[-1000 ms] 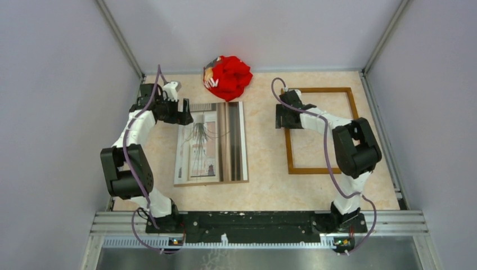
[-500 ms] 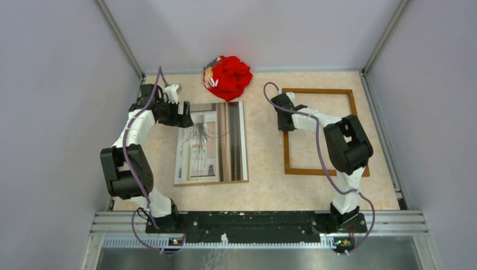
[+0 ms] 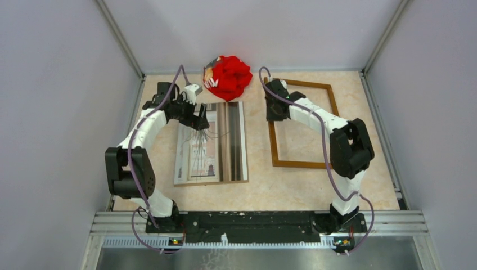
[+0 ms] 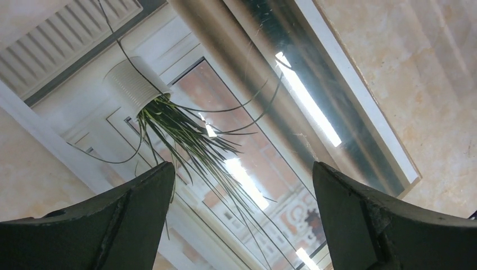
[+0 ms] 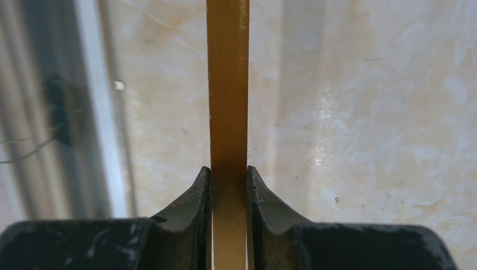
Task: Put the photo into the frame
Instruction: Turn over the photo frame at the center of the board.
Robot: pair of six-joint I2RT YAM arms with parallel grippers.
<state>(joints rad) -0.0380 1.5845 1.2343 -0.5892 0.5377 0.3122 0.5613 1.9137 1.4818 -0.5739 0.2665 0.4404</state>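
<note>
The photo (image 3: 211,143), a print of a window with a trailing plant, lies flat left of centre. My left gripper (image 3: 199,121) hovers over its far left part, jaws wide open. In the left wrist view the plant picture (image 4: 225,140) fills the gap of the left gripper (image 4: 243,169), and nothing is held. The frame (image 3: 298,164), thin brown wood, is skewed to the right of the photo. My right gripper (image 3: 275,109) is shut on its left rail near the middle. The right wrist view shows that rail (image 5: 228,84) pinched in the right gripper (image 5: 229,171).
A crumpled red cloth (image 3: 228,76) lies at the back, between the photo's and the frame's far ends. A thin brown edge (image 3: 211,182) shows along the photo's near side. Grey walls enclose the tabletop (image 3: 259,185) on three sides.
My right gripper closed on the frame's left rail and lifted that side and drew the frame leftward, skewing it. My left arm swung right, from beside the photo's far left corner to over the print.
</note>
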